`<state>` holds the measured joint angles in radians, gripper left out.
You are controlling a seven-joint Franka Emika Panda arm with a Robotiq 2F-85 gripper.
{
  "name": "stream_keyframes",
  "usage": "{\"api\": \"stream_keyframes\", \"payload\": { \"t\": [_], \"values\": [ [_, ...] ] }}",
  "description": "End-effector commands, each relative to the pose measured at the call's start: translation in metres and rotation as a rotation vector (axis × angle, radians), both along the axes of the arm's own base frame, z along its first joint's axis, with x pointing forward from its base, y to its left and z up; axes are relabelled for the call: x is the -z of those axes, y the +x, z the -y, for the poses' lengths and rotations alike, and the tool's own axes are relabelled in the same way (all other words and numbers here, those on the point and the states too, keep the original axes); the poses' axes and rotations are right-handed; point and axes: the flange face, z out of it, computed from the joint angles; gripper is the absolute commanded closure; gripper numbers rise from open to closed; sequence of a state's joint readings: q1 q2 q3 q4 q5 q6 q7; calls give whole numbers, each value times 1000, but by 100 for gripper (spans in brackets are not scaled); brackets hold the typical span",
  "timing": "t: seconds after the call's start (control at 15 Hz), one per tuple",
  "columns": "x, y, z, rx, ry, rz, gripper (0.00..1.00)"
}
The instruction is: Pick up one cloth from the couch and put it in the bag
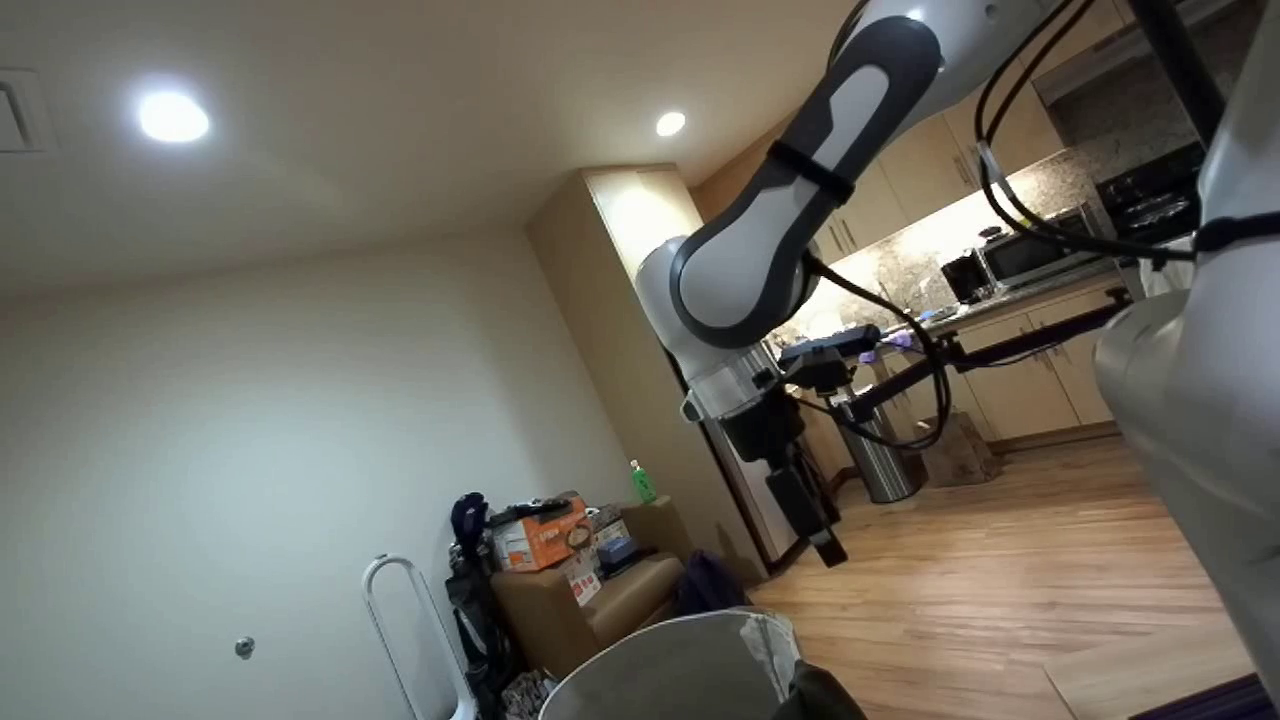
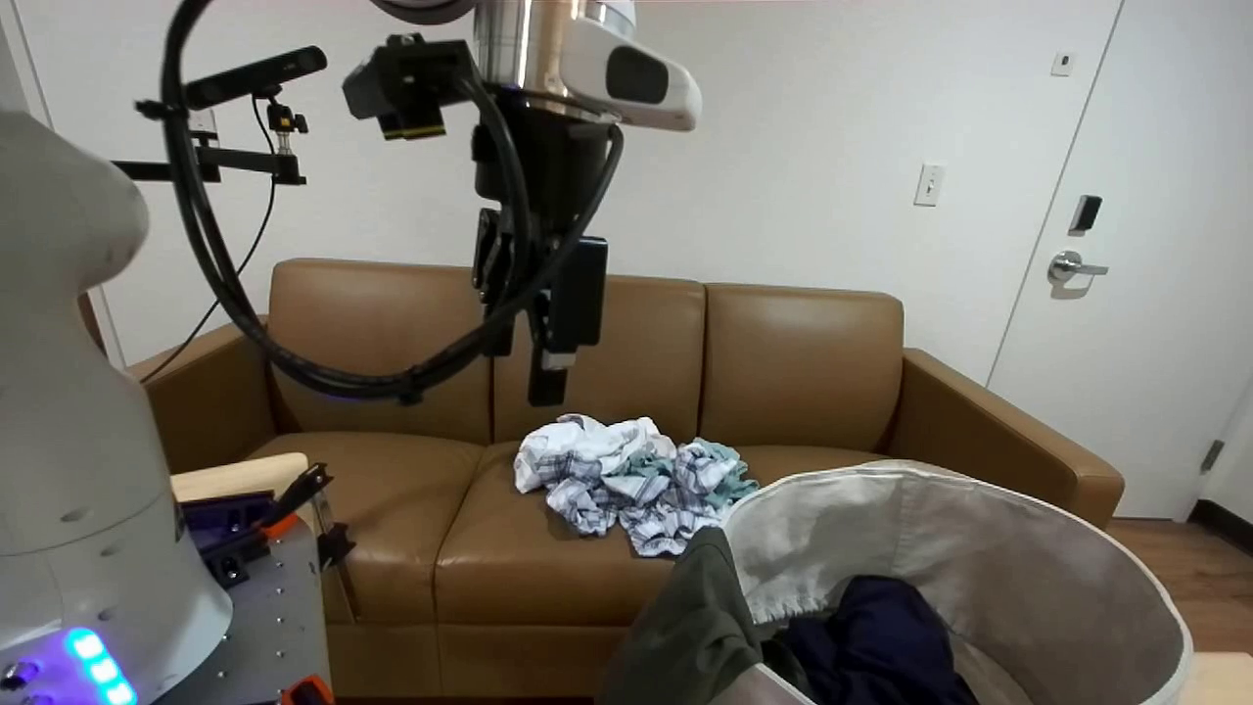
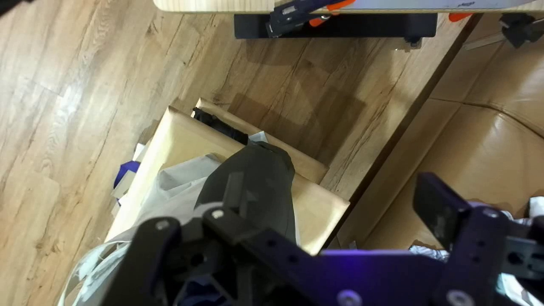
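A crumpled pile of white, plaid and teal cloths (image 2: 636,480) lies on the middle seat of the brown couch (image 2: 382,490). Only bits of the cloths (image 3: 429,251) show in the wrist view, partly behind the gripper. The bag (image 2: 1047,578) is a wide, pale fabric one standing open in front of the couch; its rim also shows in an exterior view (image 1: 660,640). A navy cloth (image 2: 871,636) lies inside it, and a dark grey-green cloth (image 2: 685,617) hangs over its rim. My gripper (image 2: 524,370) is above the couch, higher than the pile. Its fingers (image 3: 335,199) are wide apart and empty.
A table edge with clamps (image 3: 297,15) runs along the top of the wrist view, beside the robot base. Light brown box-like pieces (image 3: 318,212) sit near the bag. A brown armchair (image 1: 640,590) holds an orange box (image 1: 555,535) and other items. A black cable loops beside the gripper.
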<state>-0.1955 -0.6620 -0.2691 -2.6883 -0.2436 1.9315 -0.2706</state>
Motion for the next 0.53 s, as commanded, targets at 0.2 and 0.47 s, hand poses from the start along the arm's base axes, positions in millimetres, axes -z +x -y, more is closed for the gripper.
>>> {"api": "stream_keyframes", "payload": {
  "t": [0.2, 0.47],
  "values": [
    [-10, 39, -33, -114, -85, 15, 0],
    [-8, 79, -63, -199, -128, 8, 0]
  ]
}}
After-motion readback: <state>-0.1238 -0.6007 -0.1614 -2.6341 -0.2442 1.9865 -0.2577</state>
